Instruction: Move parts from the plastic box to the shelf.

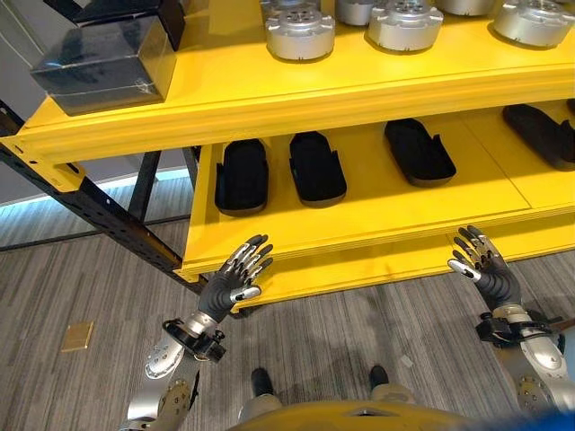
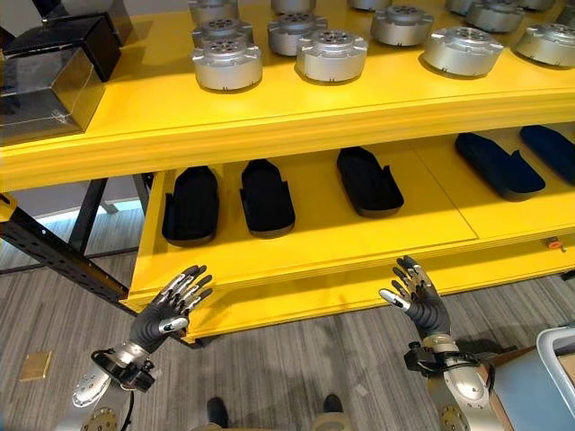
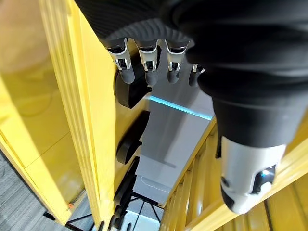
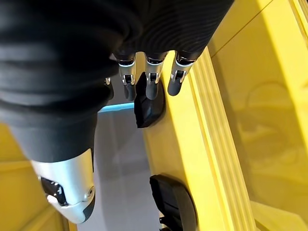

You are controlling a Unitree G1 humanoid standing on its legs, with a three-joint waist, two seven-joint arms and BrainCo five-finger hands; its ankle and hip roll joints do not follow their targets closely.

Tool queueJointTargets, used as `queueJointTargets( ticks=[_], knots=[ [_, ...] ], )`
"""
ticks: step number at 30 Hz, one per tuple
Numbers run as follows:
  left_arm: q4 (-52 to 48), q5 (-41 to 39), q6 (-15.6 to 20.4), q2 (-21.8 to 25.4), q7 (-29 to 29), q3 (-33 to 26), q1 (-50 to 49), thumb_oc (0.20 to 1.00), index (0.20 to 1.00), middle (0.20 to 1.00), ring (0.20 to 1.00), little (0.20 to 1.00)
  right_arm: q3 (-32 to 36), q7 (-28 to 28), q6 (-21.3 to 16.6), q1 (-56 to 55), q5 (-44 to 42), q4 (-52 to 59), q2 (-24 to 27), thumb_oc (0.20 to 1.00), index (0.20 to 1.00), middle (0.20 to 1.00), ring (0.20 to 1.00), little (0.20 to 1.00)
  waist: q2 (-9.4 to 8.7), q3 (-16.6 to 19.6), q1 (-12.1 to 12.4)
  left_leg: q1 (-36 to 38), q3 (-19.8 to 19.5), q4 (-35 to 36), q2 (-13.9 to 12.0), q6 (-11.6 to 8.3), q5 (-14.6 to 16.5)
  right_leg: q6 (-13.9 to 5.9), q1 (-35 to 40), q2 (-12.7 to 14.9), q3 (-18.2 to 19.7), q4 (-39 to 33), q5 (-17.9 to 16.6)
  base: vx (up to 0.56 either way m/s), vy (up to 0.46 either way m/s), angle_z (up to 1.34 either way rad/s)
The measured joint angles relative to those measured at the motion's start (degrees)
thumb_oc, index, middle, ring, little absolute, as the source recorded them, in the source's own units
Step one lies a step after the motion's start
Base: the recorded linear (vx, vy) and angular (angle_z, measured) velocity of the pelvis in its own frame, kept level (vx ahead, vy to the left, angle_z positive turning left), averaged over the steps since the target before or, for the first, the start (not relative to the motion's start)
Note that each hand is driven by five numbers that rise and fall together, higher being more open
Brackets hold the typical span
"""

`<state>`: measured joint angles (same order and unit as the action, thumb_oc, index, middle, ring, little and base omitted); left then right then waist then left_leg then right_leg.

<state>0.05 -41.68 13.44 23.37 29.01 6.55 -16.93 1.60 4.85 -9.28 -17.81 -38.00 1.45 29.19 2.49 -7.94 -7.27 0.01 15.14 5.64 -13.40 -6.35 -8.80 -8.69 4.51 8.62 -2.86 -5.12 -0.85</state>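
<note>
Both arms are raised in front of the robot, forearms angled up and away from it. The left hand [image 1: 235, 278] is on the near left, palm facing inward, its fingers [image 3: 147, 65] straight and slightly spread, the thumb held out to the side. The right hand [image 1: 482, 263] is on the near right at about the same height, fingers [image 4: 151, 77] likewise straight and fanned, thumb apart. Neither hand holds or touches anything. The two hands are well apart from each other.
</note>
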Motion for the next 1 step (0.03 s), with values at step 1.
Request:
queueJointTargets(
  ticks=[1],
  knots=[
    [0.0, -0.06, 0.0, 0.0, 0.04, 0.0, -0.02, 1.0, 1.0, 1.0, 1.0, 1.0, 0.0, 0.14, 0.0, -0.01, 0.0, -0.26, 0.0, 1.0, 1.0, 1.0, 1.0, 1.0, 0.0, 0.0, 0.03, 0.0, 0.0, 0.0, 0.04, 0.0, 0.0, -0.02, 0.0, 0.03, 0.0, 0.0, -0.01, 0.0, 0.0, 0.0]
  ],
)
